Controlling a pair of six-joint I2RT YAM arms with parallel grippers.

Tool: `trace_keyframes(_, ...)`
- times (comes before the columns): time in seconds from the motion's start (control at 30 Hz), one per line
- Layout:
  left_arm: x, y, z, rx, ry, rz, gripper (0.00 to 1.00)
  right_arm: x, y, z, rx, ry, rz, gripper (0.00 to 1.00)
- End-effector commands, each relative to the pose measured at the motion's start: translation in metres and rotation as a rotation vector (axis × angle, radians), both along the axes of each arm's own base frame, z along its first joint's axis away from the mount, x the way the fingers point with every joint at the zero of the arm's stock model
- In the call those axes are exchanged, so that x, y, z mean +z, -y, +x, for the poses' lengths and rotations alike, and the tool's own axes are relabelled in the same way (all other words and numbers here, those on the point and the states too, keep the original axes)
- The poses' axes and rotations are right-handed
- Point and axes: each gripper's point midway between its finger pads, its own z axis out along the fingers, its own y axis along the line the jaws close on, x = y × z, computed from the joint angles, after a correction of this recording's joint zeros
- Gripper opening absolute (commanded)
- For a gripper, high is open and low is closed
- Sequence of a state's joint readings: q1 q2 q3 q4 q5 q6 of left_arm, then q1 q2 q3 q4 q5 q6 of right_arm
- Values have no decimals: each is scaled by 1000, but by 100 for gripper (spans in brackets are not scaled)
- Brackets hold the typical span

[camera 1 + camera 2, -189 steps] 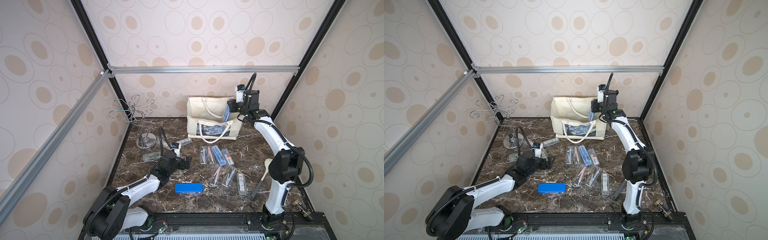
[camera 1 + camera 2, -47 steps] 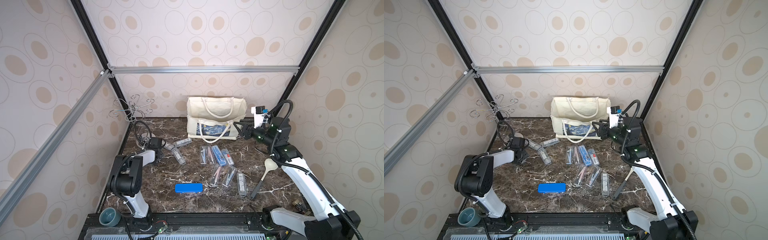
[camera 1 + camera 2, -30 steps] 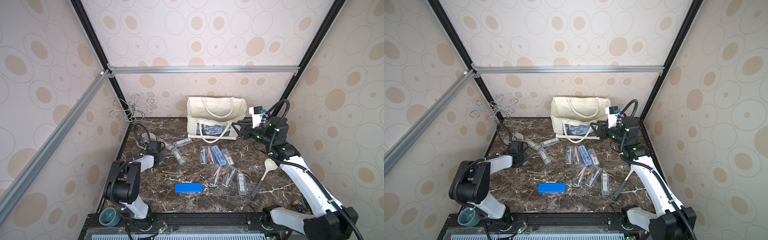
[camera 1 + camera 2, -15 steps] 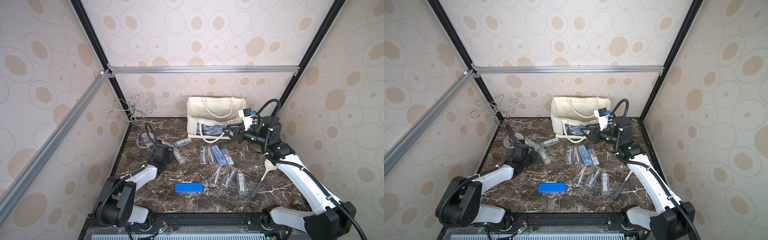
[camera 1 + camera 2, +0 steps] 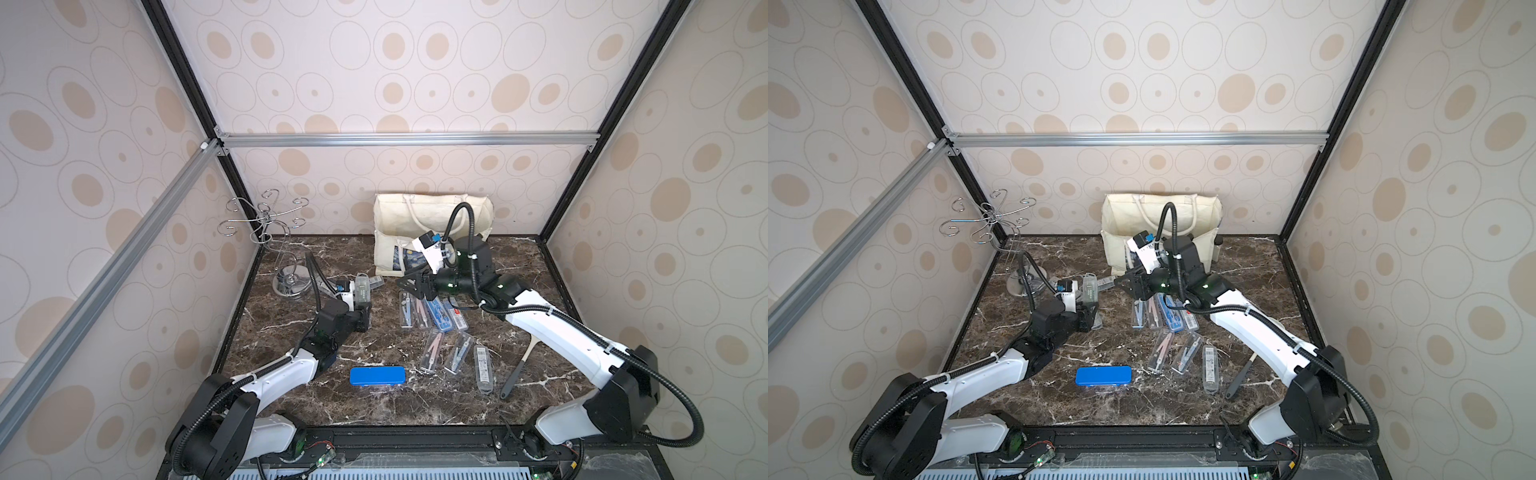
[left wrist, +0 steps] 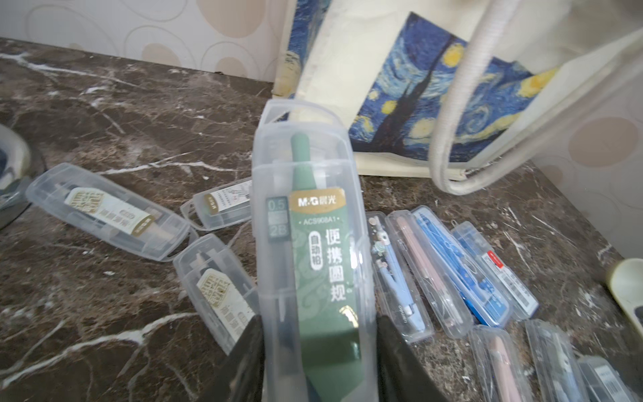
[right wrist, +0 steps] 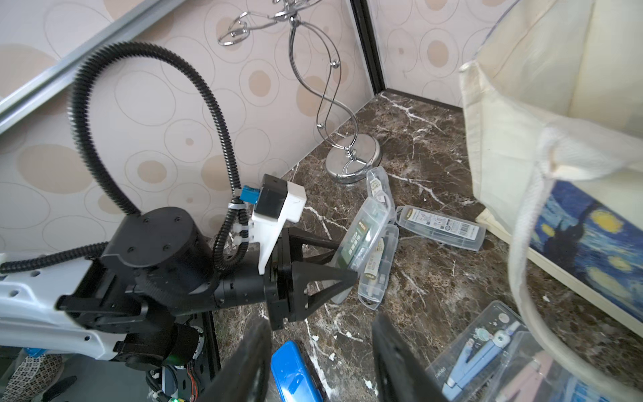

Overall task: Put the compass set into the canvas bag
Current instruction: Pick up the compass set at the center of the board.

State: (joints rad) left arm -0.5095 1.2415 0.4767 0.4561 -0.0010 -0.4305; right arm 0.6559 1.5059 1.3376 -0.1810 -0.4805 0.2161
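Observation:
My left gripper (image 5: 361, 311) (image 5: 1088, 312) (image 6: 318, 334) is shut on a compass set (image 5: 362, 291) (image 5: 1089, 289) (image 6: 306, 243), a clear plastic case with a green compass inside. The case points toward the canvas bag (image 5: 415, 220) (image 5: 1142, 220) (image 6: 382, 69) (image 7: 556, 87), which stands open against the back wall with its starry print facing forward. In the right wrist view the held case (image 7: 365, 233) tilts up over another case. My right gripper (image 5: 409, 284) (image 5: 1129, 284) (image 7: 322, 334) hovers open and empty in front of the bag, facing the left gripper (image 7: 348, 259).
Several more clear compass cases (image 5: 432, 311) (image 5: 1163, 316) lie mid-table, and others (image 6: 104, 212) (image 7: 440, 226) lie by the left gripper. A blue tin (image 5: 377, 376) (image 7: 295, 376) sits near the front, a spoon (image 5: 519, 365) lies at the right, and a wire stand (image 5: 286, 249) fills the back left corner.
The left arm has swung right from the left wall toward the table's middle, carrying the case. The right gripper has moved left, from beside the bag to in front of it.

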Motion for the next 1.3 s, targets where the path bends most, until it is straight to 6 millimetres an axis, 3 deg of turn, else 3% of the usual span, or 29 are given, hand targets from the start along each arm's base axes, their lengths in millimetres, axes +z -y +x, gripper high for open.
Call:
trace_keyframes(0.0, 33, 15, -5, -84, 136, -45, 44, -5, -10, 13, -56, -27, -30, 48)
trace_keyframes(0.37, 58, 26, -24, -180, 213, -108, 44, -37, -61, 37, -93, -124, -84, 46)
trace_keyframes(0.53, 64, 22, -29, -174, 241, -130, 44, -53, -67, 47, -125, -147, -115, 45)
trace_keyframes(0.83, 62, 18, -31, -157, 241, -128, 44, -63, -65, 51, -161, -150, -132, 47)
trace_keyframes(1.27, 68, 20, -30, -160, 251, -154, 44, -66, -88, 39, -56, -240, -32, 42)
